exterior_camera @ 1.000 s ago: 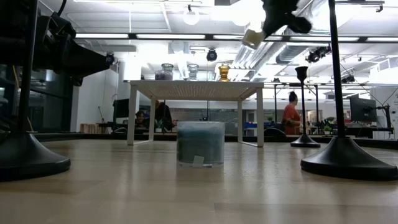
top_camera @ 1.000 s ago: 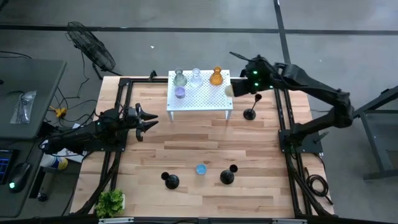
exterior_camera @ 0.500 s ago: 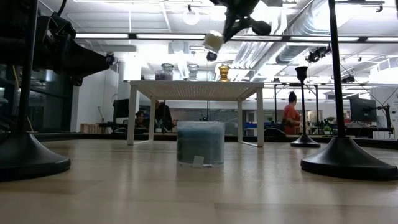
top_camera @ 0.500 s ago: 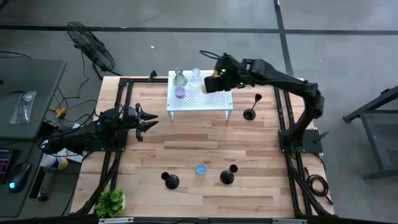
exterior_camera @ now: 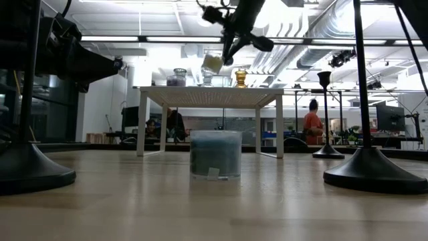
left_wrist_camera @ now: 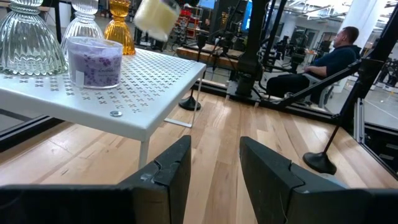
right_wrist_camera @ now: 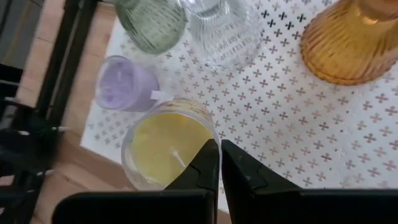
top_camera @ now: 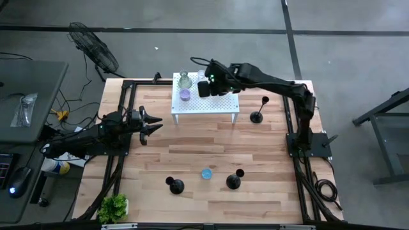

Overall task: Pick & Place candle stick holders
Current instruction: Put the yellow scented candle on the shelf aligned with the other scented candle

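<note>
1. No text, brand, number or sign can be read in any view.
2. A small pale tag on the blue candle jar (exterior_camera: 215, 154) is too small to read.

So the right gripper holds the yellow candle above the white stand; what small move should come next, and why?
Probably a slow, straight descent. The right gripper is shut on the rim of the yellow candle, which hangs above the white stand, not yet resting on it. Bare surface lies below, beside the purple candle. Lowering before opening should keep it from dropping or tipping. The left gripper waits at the table's left.
</note>
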Robot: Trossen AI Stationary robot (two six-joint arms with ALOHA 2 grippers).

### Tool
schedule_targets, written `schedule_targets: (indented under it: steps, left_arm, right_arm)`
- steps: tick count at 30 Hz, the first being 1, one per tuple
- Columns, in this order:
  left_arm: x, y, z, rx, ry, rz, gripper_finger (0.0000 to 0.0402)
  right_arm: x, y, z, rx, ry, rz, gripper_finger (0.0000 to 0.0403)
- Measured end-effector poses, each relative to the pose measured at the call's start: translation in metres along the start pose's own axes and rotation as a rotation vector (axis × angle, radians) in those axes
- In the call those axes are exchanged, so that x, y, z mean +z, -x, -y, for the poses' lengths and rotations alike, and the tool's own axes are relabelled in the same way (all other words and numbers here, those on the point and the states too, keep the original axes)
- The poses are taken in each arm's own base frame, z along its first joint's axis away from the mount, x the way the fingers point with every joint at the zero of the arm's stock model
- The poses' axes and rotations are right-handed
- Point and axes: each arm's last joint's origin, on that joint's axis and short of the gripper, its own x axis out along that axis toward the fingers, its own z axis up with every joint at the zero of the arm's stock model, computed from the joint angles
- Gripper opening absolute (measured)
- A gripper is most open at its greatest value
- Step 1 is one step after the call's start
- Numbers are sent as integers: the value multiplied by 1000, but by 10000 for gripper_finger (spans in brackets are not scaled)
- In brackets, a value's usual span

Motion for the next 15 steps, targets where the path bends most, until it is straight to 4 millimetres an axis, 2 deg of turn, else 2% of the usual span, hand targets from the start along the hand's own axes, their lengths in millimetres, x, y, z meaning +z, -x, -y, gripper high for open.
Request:
schedule_targets:
  steps: [15]
  left_arm:
    - [0,0,0,0,0,0,134]
  right_arm:
    - [-1,-31,-3,-63,-42,28,4]
